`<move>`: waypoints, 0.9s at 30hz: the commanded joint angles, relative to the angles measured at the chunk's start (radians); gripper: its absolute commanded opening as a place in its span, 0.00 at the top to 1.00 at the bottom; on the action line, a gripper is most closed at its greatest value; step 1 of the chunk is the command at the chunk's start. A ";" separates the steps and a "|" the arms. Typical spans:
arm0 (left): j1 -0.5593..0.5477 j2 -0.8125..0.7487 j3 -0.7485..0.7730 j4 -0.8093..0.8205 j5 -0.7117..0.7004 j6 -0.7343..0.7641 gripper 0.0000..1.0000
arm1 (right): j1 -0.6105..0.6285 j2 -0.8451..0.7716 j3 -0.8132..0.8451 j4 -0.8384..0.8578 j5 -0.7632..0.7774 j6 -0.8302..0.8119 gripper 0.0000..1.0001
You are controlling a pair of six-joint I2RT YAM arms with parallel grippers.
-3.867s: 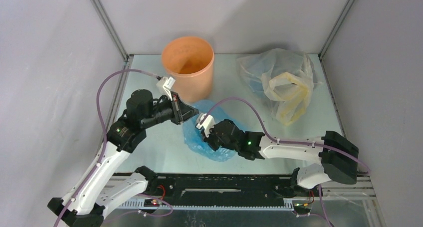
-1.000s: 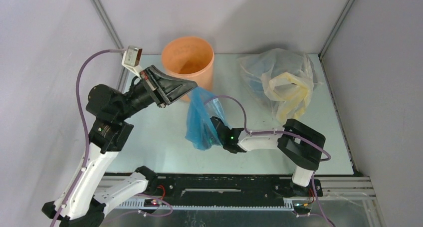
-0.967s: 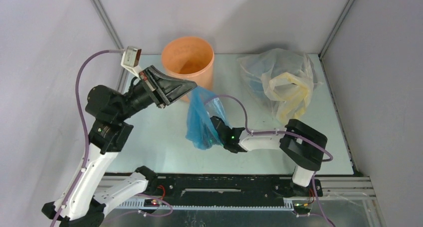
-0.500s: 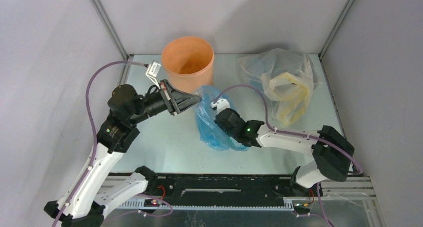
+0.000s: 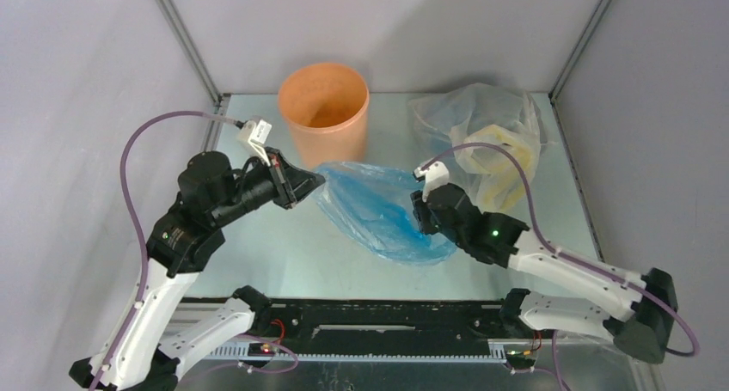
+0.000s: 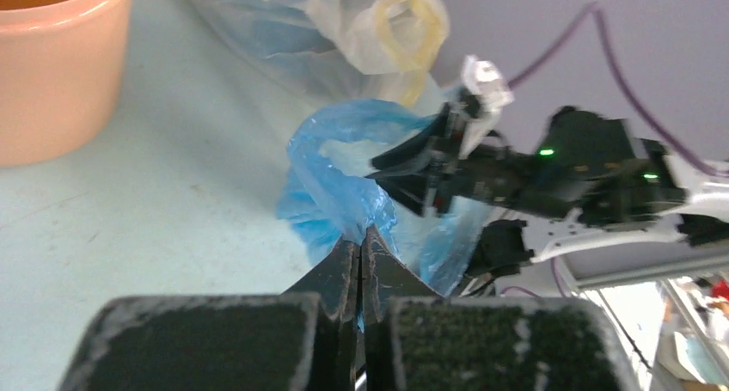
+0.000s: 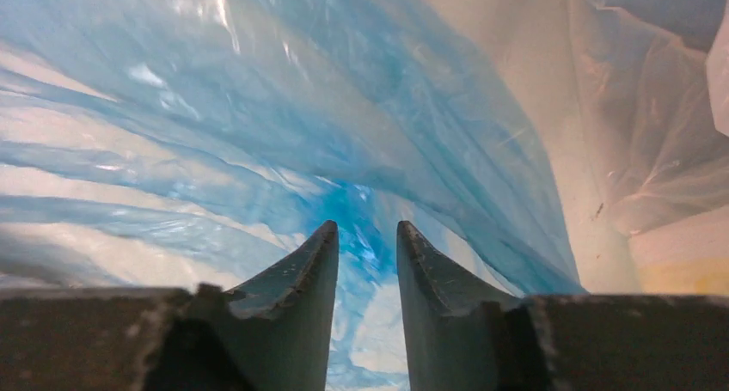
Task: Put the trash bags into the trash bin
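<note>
Blue film bag (image 5: 378, 215) spans crosswise just before orange bin (image 5: 324, 116); left fingers (image 6: 333, 275) clamp bin-side corner, right fingers (image 7: 301, 275) parted at far end.

The light was soft and even, coming from above, and shadows on the table (image 5: 258, 245) were weak. The trash bag (image 5: 378, 210) carried white glare on its folds. In the left wrist view, the left gripper (image 6: 361, 234) was out of focus near the lens.
</note>
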 commanded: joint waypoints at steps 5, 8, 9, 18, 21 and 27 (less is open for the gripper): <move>0.006 0.036 0.023 -0.047 -0.058 0.073 1.00 | -0.005 -0.172 0.041 -0.058 -0.190 0.020 0.52; 0.006 0.047 0.004 -0.018 -0.041 0.067 1.00 | -0.005 -0.200 0.049 -0.035 -0.287 0.033 0.45; 0.006 0.051 0.000 -0.010 -0.038 0.066 1.00 | -0.004 -0.209 0.052 -0.022 -0.317 0.038 0.43; 0.006 0.066 -0.004 0.009 -0.034 0.063 1.00 | 0.034 -0.250 0.153 -0.127 -0.216 0.051 0.25; 0.006 0.063 -0.005 0.016 -0.024 0.058 1.00 | 0.048 -0.268 0.174 -0.210 -0.156 0.049 0.06; 0.005 0.056 -0.002 0.032 -0.004 0.045 1.00 | 0.088 -0.222 0.213 -0.418 0.097 0.067 0.04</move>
